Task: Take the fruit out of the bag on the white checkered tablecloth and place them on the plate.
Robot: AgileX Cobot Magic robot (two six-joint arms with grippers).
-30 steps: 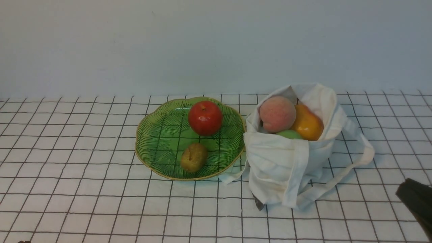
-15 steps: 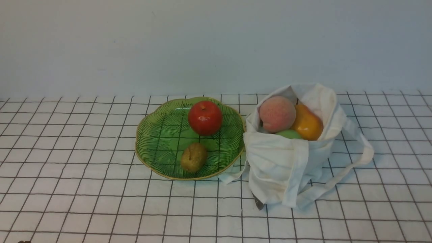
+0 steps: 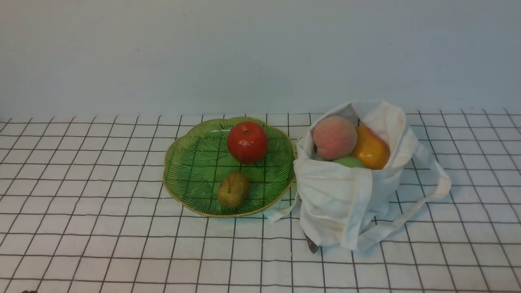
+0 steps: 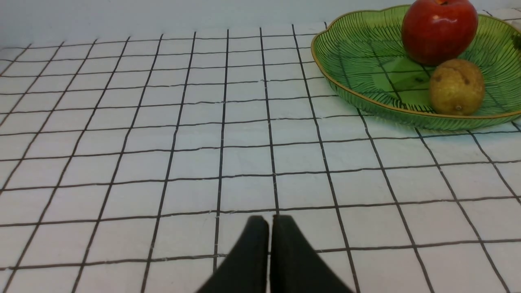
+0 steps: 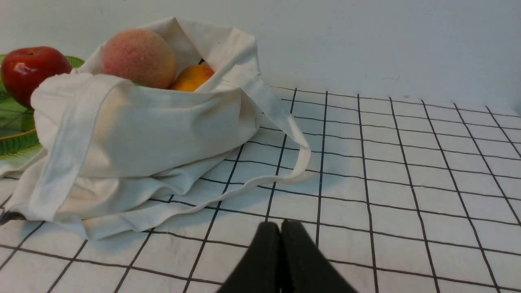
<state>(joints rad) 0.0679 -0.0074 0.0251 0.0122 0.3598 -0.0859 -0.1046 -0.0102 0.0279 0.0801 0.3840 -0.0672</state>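
Note:
The off-white cloth bag (image 3: 346, 203) slumps on the white checkered tablecloth (image 3: 81, 183), right of the green plate (image 3: 187, 162). A pink peach (image 3: 334, 136), an orange-yellow fruit (image 3: 371, 149) and a pale green fruit (image 3: 348, 161) sit in its open mouth. On the plate lie a small russet fruit (image 3: 233, 189) and a red apple (image 3: 247, 141). Neither gripper shows in the front view. My left gripper (image 4: 269, 221) is shut and empty, low over bare cloth, well short of the plate (image 4: 366, 101). My right gripper (image 5: 280, 227) is shut and empty, near the bag (image 5: 134, 134) and its strap.
A long strap handle (image 3: 439, 187) loops out over the cloth to the bag's right, another strap (image 3: 281, 211) trails toward the plate. A small dark object (image 3: 311, 245) pokes out under the bag's front. A plain white wall (image 3: 260, 53) closes the back.
The dark right arm that showed at the front view's lower right edge a second ago has withdrawn out of that view. Fruit, bag and plate have not moved.

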